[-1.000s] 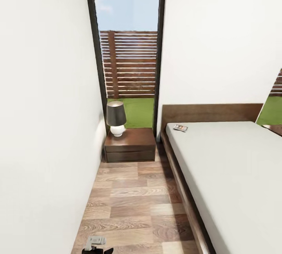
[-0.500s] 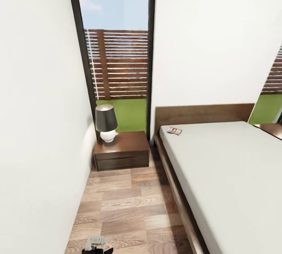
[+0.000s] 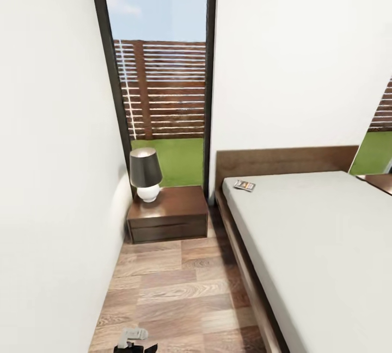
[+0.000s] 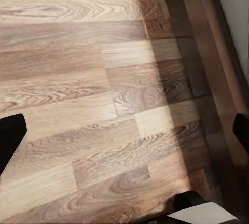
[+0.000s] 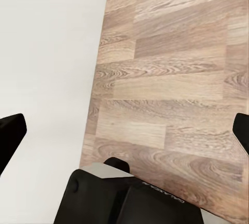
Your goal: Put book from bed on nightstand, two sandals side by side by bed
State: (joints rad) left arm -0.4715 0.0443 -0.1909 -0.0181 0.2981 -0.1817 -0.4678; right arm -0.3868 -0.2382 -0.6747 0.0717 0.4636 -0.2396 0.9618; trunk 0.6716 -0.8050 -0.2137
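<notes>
From the head camera I'm looking down a narrow strip of wood-plank floor [image 3: 179, 288] between a white wall [image 3: 49, 179] on my left and the bed [image 3: 326, 255] on my right. The book [image 3: 244, 185] lies flat on the pale mattress, at the corner nearest the headboard [image 3: 283, 161] and the nightstand [image 3: 170, 212]. That nightstand stands in the gap between the bed and the wall, under the tall dark-framed window [image 3: 160, 70], and a lamp [image 3: 145, 174] with a dark shade and a white base sits on its surface toward the wall side. At the far right I can make out the corner of a second reddish-brown surface [image 3: 379, 180] beyond the bed.

My left hand [image 4: 124, 136] hangs over bare floor beside the bed's dark wooden frame; its two black fingers [image 4: 10, 136] sit at opposite edges of its wrist picture, spread wide with nothing between them. My right hand [image 5: 124, 136] is likewise spread wide and holding nothing, over the floor where it meets the white wall
</notes>
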